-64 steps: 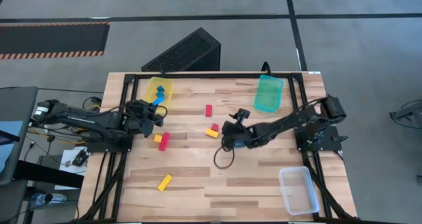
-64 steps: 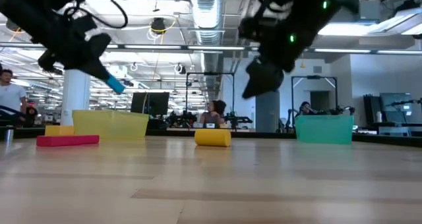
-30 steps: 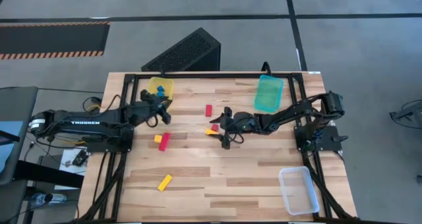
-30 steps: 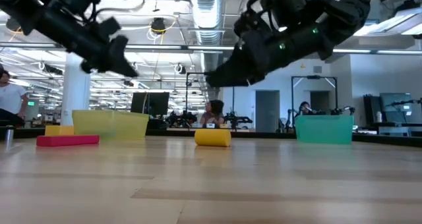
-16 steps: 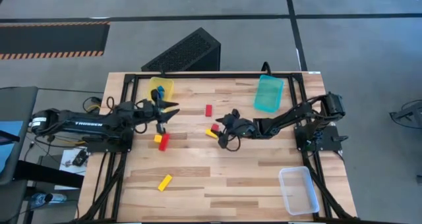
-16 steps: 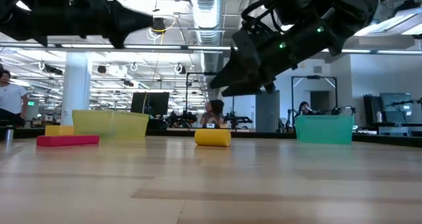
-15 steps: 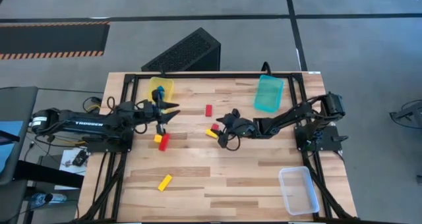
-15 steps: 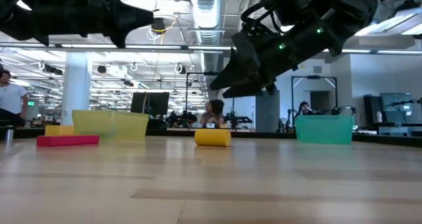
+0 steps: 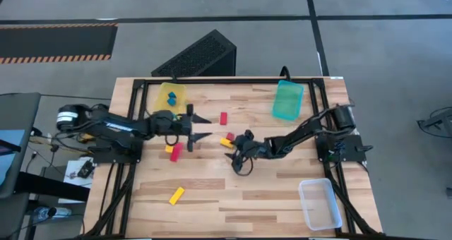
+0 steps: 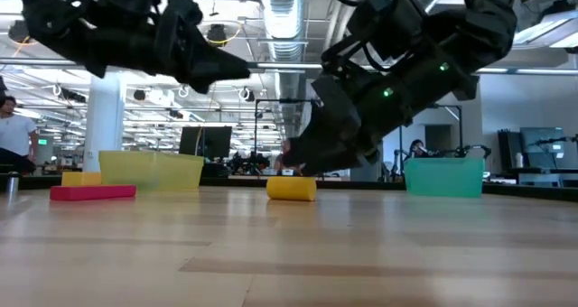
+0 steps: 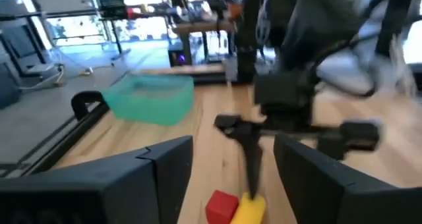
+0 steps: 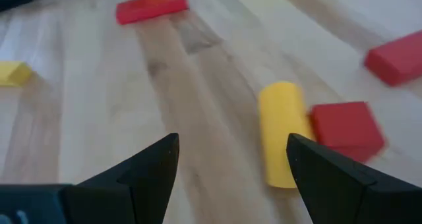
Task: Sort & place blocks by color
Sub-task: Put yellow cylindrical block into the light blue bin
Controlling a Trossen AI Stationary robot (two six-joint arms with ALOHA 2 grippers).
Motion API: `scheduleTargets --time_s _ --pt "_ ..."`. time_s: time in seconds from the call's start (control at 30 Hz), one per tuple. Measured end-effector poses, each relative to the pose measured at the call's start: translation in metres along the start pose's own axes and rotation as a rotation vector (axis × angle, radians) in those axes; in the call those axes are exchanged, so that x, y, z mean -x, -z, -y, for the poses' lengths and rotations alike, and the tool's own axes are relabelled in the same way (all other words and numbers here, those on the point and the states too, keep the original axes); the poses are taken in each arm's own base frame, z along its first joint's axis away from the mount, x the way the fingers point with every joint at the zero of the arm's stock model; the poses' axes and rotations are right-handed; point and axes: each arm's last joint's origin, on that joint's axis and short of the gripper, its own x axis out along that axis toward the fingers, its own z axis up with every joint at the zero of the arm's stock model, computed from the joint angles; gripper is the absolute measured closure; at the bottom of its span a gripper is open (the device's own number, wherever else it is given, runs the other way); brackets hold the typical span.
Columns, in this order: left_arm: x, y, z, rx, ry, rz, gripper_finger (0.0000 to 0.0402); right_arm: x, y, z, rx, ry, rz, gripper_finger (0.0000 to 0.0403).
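— Where are your grippers right now?

— My right gripper (image 9: 238,155) hangs low over the middle of the table (image 9: 282,198), fingers spread wide and holding nothing. Through its wrist camera I see a yellow rounded block (image 12: 280,132) lying flat, with a red cube (image 12: 347,130) touching its side. My left gripper (image 9: 198,127) reaches in from the other side, half open and also empty, pointing at that same pair.

— And the other blocks?

— Scattered. A red bar (image 9: 175,151) with a small yellow cube (image 9: 169,148) against it sits near my left arm, a short red block (image 9: 223,118) lies farther back, and a yellow bar (image 9: 176,195) is alone toward the near edge. Blue pieces (image 9: 170,97) already sit in the yellow tray (image 9: 179,89). The teal tray (image 9: 287,100) and the clear tray (image 9: 319,203) look empty from above.

— How will the yellow one handle?

— I judge it light, rigid and smooth, so it should not deform, but its rounded sides could roll or slip out of a loose pinch. I would close across its short width at mid-length, keeping one finger clear of the red cube pressed against it, or that cube gets dragged along.
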Motion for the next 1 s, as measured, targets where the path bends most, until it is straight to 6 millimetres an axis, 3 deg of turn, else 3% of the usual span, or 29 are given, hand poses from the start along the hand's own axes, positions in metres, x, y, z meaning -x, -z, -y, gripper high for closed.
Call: scheduleTargets --time_s 0.27,0.5,1.0 --pt "-0.033 0.008 0.000 -0.067 0.061 -0.084 0.0188 0.005 0.013 -0.014 0.094 0.203 0.004 0.0101" --pt "-0.049 0.019 0.001 -0.063 0.099 -0.188 0.0187 0.005 0.013 -0.013 0.125 0.217 -0.005 0.0101" --pt "-0.051 0.022 0.000 -0.056 0.050 -0.229 0.0187 -0.005 0.006 0.009 0.148 0.155 -0.095 0.0101"
